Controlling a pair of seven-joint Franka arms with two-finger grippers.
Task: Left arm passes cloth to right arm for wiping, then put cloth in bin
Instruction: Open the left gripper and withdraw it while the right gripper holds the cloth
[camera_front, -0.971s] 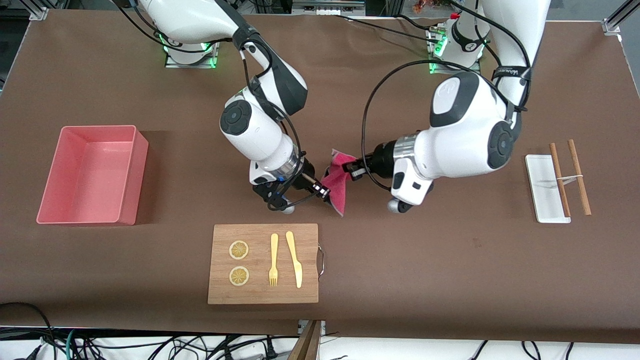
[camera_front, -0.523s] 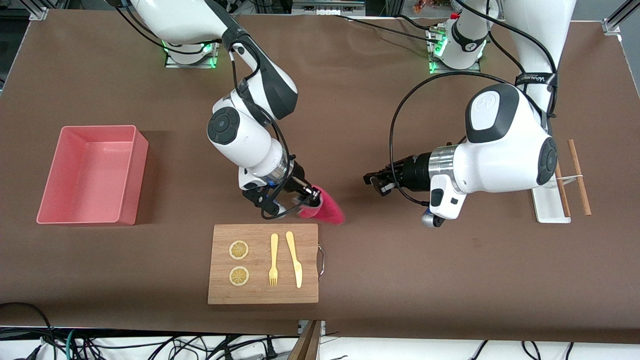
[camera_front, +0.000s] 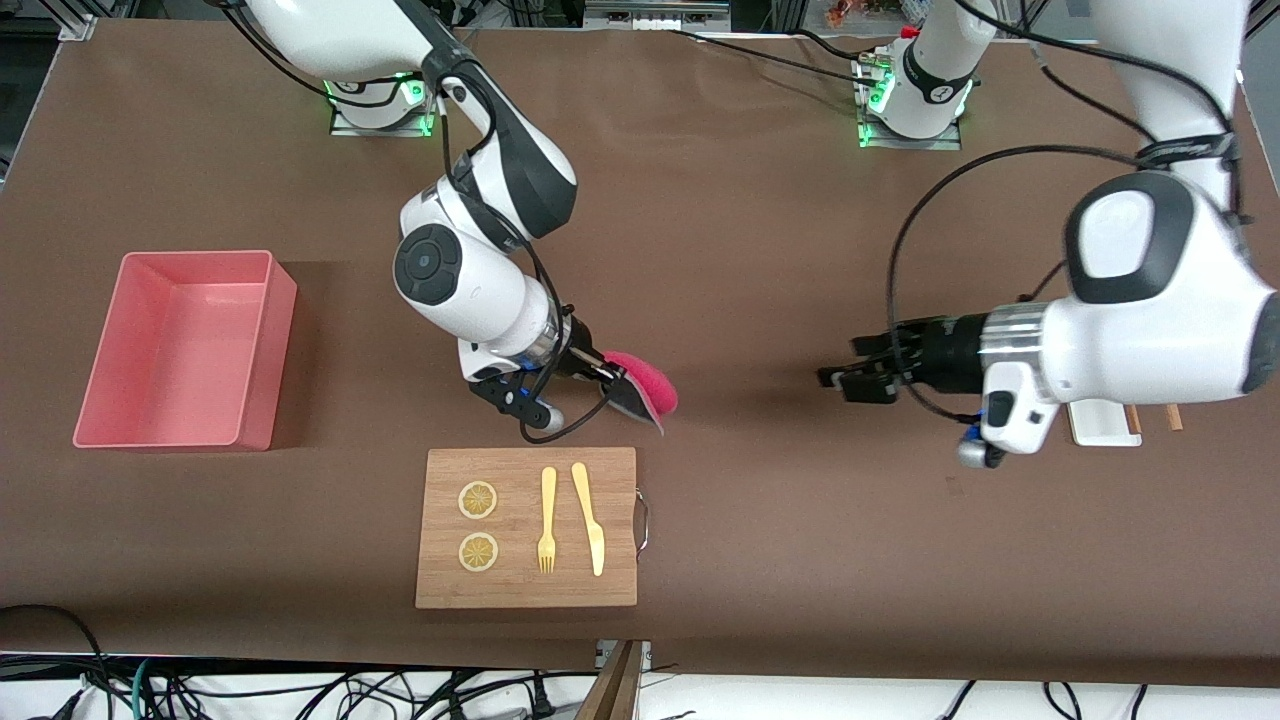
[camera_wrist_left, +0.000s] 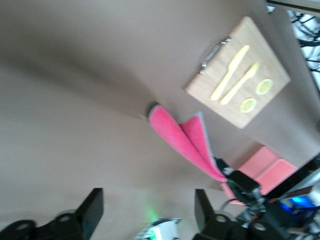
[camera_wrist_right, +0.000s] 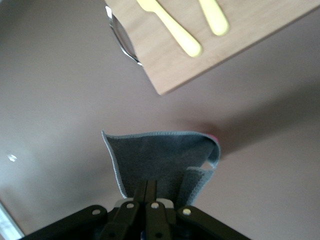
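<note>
Right claw (camera_front: 612, 378) pinches the cloth (camera_front: 640, 395) (grey face down) — left claw (camera_front: 850, 380) spread, holding nothing.

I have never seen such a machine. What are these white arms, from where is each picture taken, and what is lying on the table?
These are two white robot arms at a brown table. One picture looks down from across the table; each of the others comes from a camera on one arm's wrist.

The right gripper is shut on the small pink-and-grey cloth, well up over the table near the wooden cutting board. The left gripper is open and empty, over the table toward its own end.

The board carries two lemon slices, a yellow plastic fork and knife. The salmon-pink plastic bin, empty, stands toward the right arm's end. A white narrow tray is mostly hidden under the left arm.
</note>
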